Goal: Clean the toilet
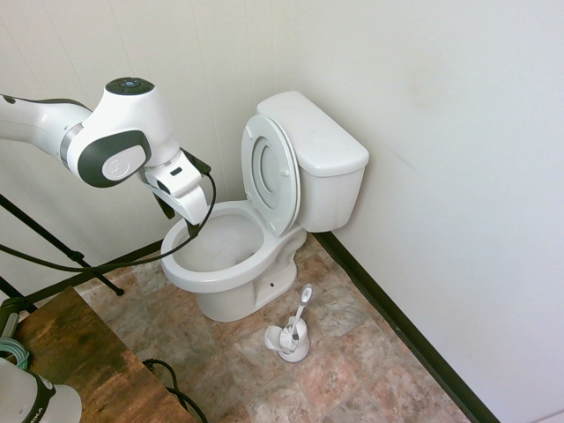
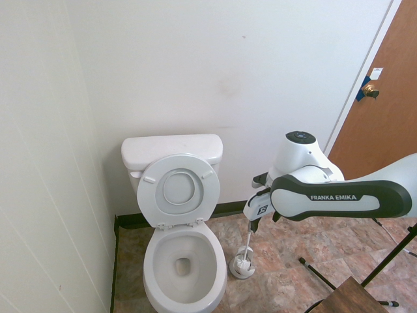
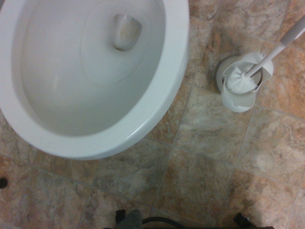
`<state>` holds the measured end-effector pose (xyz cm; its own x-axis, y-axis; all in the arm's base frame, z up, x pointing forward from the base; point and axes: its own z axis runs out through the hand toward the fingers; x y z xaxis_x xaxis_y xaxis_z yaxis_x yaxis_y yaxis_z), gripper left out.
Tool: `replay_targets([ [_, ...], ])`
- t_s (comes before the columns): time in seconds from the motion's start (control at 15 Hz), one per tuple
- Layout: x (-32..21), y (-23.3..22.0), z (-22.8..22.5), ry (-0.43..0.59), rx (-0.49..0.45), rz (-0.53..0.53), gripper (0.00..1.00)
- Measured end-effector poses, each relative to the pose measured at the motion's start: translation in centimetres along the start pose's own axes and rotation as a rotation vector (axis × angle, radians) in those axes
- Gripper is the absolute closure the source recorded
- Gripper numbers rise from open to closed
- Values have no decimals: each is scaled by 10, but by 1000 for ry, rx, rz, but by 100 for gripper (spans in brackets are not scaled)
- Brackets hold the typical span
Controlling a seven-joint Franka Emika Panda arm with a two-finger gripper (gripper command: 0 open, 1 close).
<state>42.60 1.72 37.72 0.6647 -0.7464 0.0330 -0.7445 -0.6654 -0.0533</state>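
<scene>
The white toilet (image 1: 189, 278) stands against the back wall with its lid and ring seat (image 1: 269, 172) raised against the tank (image 1: 317, 145). Its bowl (image 2: 156, 280) is open, and the wrist view looks down on the bowl's front rim (image 3: 157, 109). My gripper (image 1: 192, 227) hangs in the air near the bowl's front, pointing down, open and holding nothing. In the second exterior view the gripper (image 2: 251, 225) is to the right of the bowl, above the brush.
A white toilet brush (image 1: 300, 308) sits in its small holder (image 1: 289, 339) on the tiled floor beside the bowl, its brush head (image 3: 238, 81) and holder (image 2: 242, 266) visible. A wooden table (image 1: 79, 352) is near the arm's base. A brown door (image 2: 384, 111) is at the right.
</scene>
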Motion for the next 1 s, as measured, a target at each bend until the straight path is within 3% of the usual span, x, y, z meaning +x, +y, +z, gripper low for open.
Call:
replay_targets([
  [0.2,2,0,4,-1,-7,6,0],
  [0.47,35,-4,30,43,-3,111,0],
  [1.0,158,-30,143,107,-75,380,0],
])
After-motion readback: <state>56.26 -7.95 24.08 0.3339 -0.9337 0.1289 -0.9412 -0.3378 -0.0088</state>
